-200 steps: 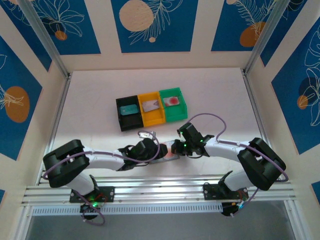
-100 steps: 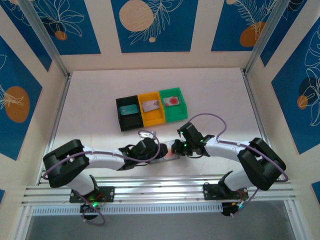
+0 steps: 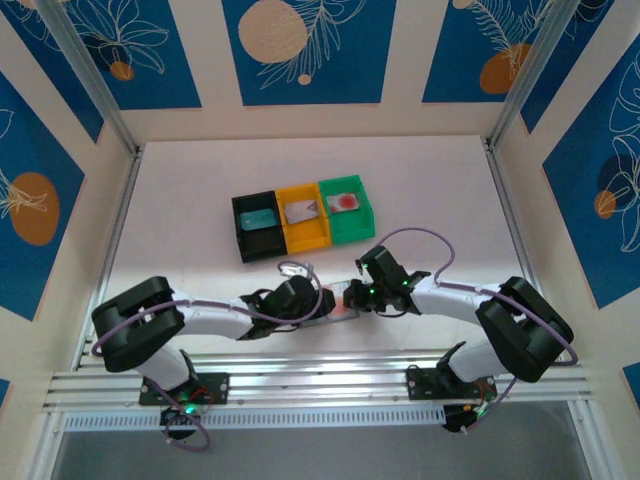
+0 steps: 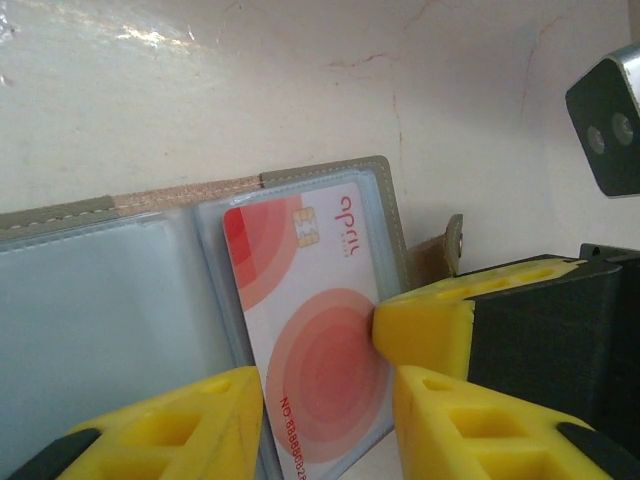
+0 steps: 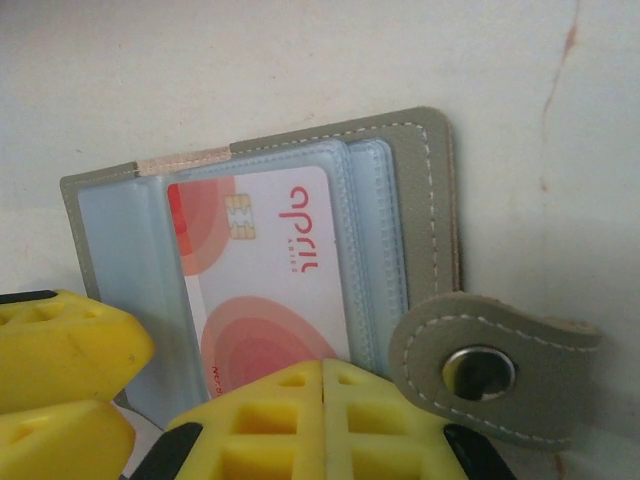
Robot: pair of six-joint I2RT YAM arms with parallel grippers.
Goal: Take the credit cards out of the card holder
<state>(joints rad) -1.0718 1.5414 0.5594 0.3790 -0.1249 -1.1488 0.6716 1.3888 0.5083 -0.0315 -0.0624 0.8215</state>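
Open card holder (image 5: 425,200), red-dotted card (image 5: 270,290) in its clear pocket.
The left end effector (image 4: 330,420) is spread astride that card; the right end effector (image 5: 322,410) is pressed together, touching it.

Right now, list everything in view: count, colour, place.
bins: 3; black bin, orange bin, green bin; side by side mid-table
loose cards: 3; teal card in the black bin, greyish card in the orange bin, red-dot card in the green bin
card holder: 1; grey-taupe, lying open, near edge between the tools
red-circle card: 1; pale, in a clear pocket of the card holder
table: 1; white
arms: 2; white and black; left arm, right arm, near edge
left tool: 1; yellow fingers apart, either side of the red-circle card
right tool: 1; yellow fingers shut, tips at the card holder
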